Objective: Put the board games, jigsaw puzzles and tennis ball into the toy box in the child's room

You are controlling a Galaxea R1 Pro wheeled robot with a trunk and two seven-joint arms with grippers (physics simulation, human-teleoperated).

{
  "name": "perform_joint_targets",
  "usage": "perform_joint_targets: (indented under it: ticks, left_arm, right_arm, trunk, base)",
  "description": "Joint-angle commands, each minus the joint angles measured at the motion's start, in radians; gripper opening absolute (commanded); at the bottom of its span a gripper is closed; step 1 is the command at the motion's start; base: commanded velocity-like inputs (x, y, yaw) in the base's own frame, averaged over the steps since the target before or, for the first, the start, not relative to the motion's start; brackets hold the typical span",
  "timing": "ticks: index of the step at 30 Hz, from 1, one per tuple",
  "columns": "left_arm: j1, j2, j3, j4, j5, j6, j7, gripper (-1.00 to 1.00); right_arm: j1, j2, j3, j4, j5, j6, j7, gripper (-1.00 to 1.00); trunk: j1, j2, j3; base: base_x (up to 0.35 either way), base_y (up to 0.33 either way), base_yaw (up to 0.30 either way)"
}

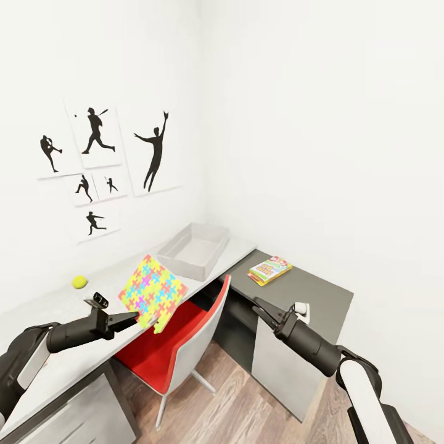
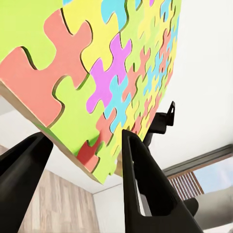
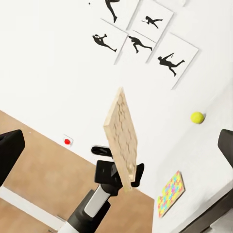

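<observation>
Grey toy box (image 1: pixel 192 250) looks empty; the left pincer (image 1: pixel 137 319) clamps one jigsaw puzzle (image 1: pixel 152 290) just short of it. Beyond lie the tennis ball (image 1: pixel 79 282) and a board game (image 1: pixel 269 269). The right pincer (image 1: pixel 262 308) hangs apart, empty.

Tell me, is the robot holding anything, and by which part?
Yes: the left gripper holds a jigsaw puzzle by its lower edge. The right gripper holds nothing.
</observation>
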Motion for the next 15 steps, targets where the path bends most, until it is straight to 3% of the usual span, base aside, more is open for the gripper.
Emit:
perform_joint_targets:
  ticks: [1,9,11,15]
  left_arm:
    - [-0.001,0.001,-0.001,0.0,0.001,0.011,-0.005,-1.0]
    - [-0.001,0.001,-0.003,0.0,0.001,0.011,-0.006,-1.0]
    - [-0.001,0.001,-0.004,0.0,0.001,0.011,-0.006,-1.0]
    - [-0.001,0.001,-0.003,-0.001,0.001,0.011,-0.006,-1.0]
  right_arm:
    - [-0.001,0.001,-0.022,0.0,0.001,0.006,0.003,1.0]
    - [-0.002,0.002,-0.038,0.001,0.007,0.002,-0.026,1.0]
    - [-0.003,0.001,-0.04,0.001,0.026,0.002,-0.073,1.0]
    - [-0.013,0.001,-0.045,-0.001,0.11,0.012,-0.27,1.0]
  trunk:
    - [0.001,-0.002,-0.002]
    - [0.001,-0.002,-0.002]
    - [0.001,-0.002,-0.002]
    - [0.001,-0.002,-0.002]
  base:
    - [0.0,0.0,-0.002]
    - [0.0,0.0,0.0]
    - [0.0,0.0,0.0]
    - [0.0,0.0,0.0]
